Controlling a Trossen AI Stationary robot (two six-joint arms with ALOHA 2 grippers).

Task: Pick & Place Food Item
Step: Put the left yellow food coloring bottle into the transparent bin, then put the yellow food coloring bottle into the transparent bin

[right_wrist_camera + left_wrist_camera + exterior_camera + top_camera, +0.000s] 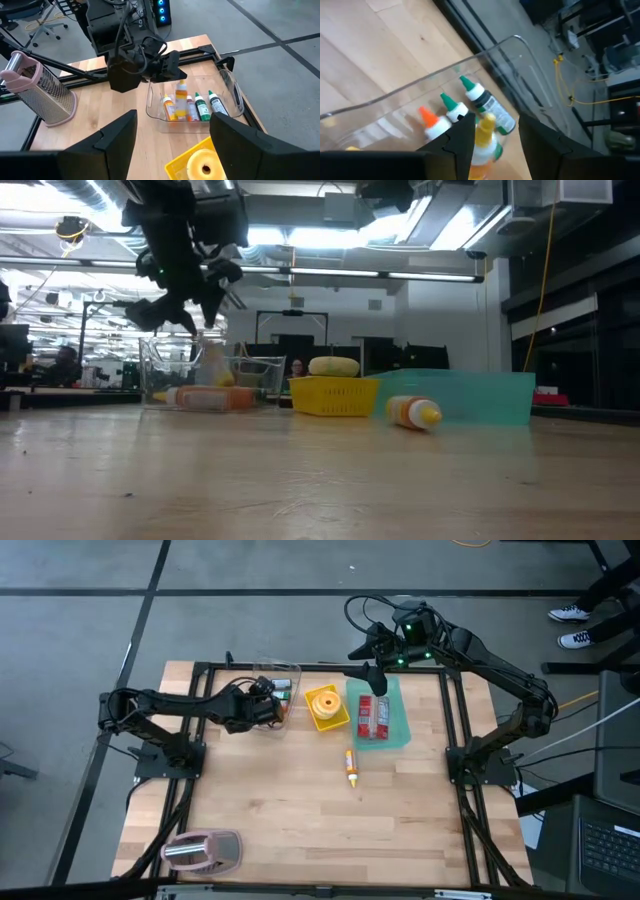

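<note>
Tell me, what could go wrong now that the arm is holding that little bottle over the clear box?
The left gripper hangs above the clear bin with a yellow-capped bottle between its fingers. The bottle might land on the bottles already inside and come to rest awkwardly, or bounce. The fingers are also close to the bin's wall, so pulling away could nudge it. One more bottle lies loose on the table and may roll when grasped.

Overhead, table-level and 2 wrist cameras share the clear bin [277,686].
</note>
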